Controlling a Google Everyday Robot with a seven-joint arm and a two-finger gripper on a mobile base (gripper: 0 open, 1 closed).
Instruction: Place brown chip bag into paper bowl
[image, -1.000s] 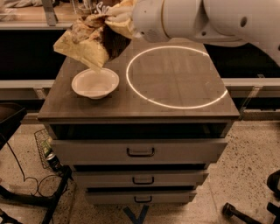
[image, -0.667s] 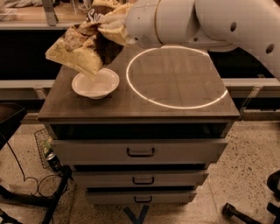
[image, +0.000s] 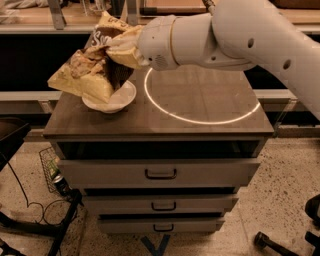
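The brown chip bag (image: 86, 75), crinkly tan and dark brown with white lettering, hangs tilted over the paper bowl (image: 125, 96). Its lower end sits in or just over the bowl and hides most of it. The white bowl stands at the left of the cabinet top. My gripper (image: 121, 49) is shut on the bag's upper right part, just above and right of the bowl. The white arm reaches in from the upper right.
The wooden cabinet top (image: 210, 100) carries a bright ring of light (image: 200, 121) right of the bowl. Three drawers (image: 160, 173) are below. A wire basket (image: 49, 162), a can (image: 60, 182) and cables lie on the floor at the left. A shelf edge runs behind the cabinet.
My gripper has moved left and down with the bag. The bag's lower end has come over the bowl, which now is mostly covered.
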